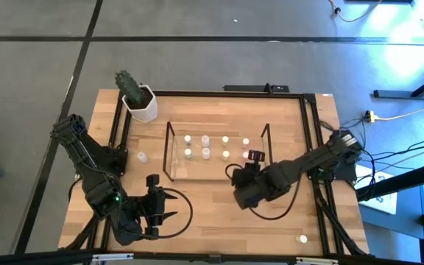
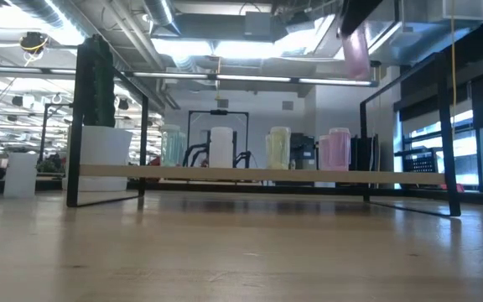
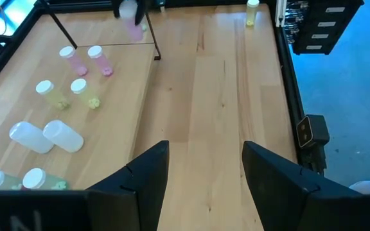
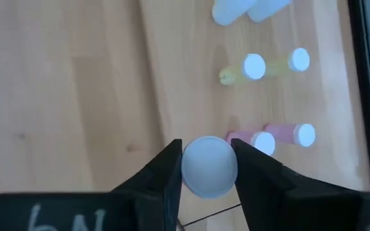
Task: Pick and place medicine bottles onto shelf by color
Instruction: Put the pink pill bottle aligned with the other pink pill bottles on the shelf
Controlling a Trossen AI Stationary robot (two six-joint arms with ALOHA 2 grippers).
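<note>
The clear shelf (image 1: 169,151) stands mid-table with several small bottles upright on it in pairs: greenish (image 2: 172,148), white (image 2: 221,148), yellow (image 2: 277,148) and pink (image 2: 339,148). My right gripper (image 1: 255,157) is above the shelf's right end, shut on a pink bottle with a white cap (image 4: 208,168), which also shows in the low view (image 2: 355,44). My left gripper (image 1: 169,206) is open and empty near the table's front edge, left of centre. A whitish bottle (image 1: 143,157) stands on the table left of the shelf. A yellowish bottle (image 1: 302,238) stands at the front right. My right gripper pinches the pink bottle between its two fingers, just below the white cap (image 4: 191,172). The fingers come from above and point down. The bottle hangs below them, nearly upright, its body (image 2: 355,50) lifted clear above the shelf's pink pair (image 4: 262,141).
A white hexagonal pot with a cactus (image 1: 140,103) stands at the far left corner. A dark frame (image 1: 311,125) runs along the table's edges. Bare wood lies between the shelf and the front edge (image 3: 217,102).
</note>
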